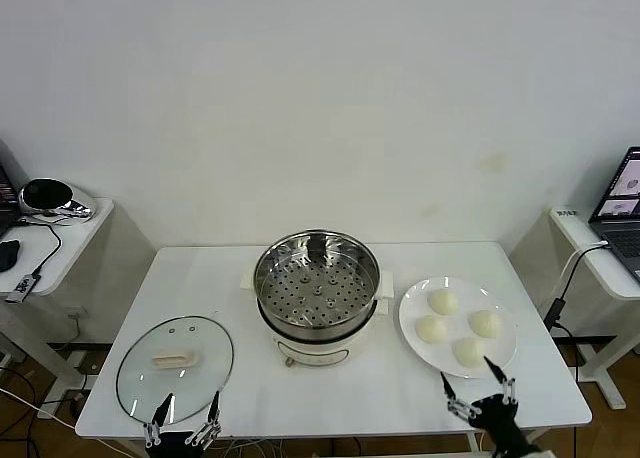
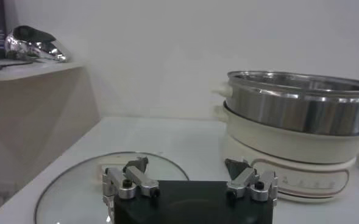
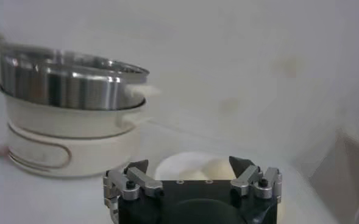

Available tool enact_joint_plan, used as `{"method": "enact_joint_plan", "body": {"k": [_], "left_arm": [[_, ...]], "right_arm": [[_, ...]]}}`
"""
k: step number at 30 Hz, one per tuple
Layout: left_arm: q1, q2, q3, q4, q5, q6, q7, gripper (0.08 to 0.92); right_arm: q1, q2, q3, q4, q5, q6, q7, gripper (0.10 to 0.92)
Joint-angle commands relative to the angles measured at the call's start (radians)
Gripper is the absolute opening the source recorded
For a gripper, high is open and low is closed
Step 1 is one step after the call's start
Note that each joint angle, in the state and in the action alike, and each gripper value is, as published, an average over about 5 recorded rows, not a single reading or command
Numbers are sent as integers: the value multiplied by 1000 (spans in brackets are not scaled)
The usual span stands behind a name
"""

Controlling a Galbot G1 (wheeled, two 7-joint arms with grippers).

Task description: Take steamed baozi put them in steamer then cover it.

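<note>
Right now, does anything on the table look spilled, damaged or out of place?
Nothing stands out. The steamer stands upright and empty, the cover lies flat beside it, and four baozi sit on the white plate. No spills show.

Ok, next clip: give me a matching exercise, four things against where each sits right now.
Things:
1. steamed baozi
2. cover
3. steamer
4. right tool

Places:
A. middle of the table, tray empty
B. flat on the table's left side
C. on the white plate
D. open, at the plate's near edge

Pairs: 1-C, 2-B, 3-A, 4-D
</note>
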Motion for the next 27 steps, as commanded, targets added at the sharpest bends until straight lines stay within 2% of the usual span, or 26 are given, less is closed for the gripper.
{"method": "enact_joint_plan", "body": {"k": [1,6,12,15,21,27], "left_arm": [[-21,13,-35,12,16,17,10,823],[-27,28,-42,7,45,34,-3,823],[-39,26,-41,2,66,49,-19,823],[-41,27,-46,-7,66,56,-22,823],[-45,29,-63,-7,70,59,-24,823],[-43,27,-76,-4,70,58,-28,823]], "right_arm": [[99,-102,71,-2,-212,-58,-40,823],[269,-271,40,-87,-324,-113,-209,823],[548,-472,-158,-291,-343,-106,-396,823],[702,-541,-314,-368,-292,-107,-500,823],[1075,-596,-713,-485,-148,-128,-725,823],[1411,-562,-1065,-622,-107,-109,-868,823]]}}
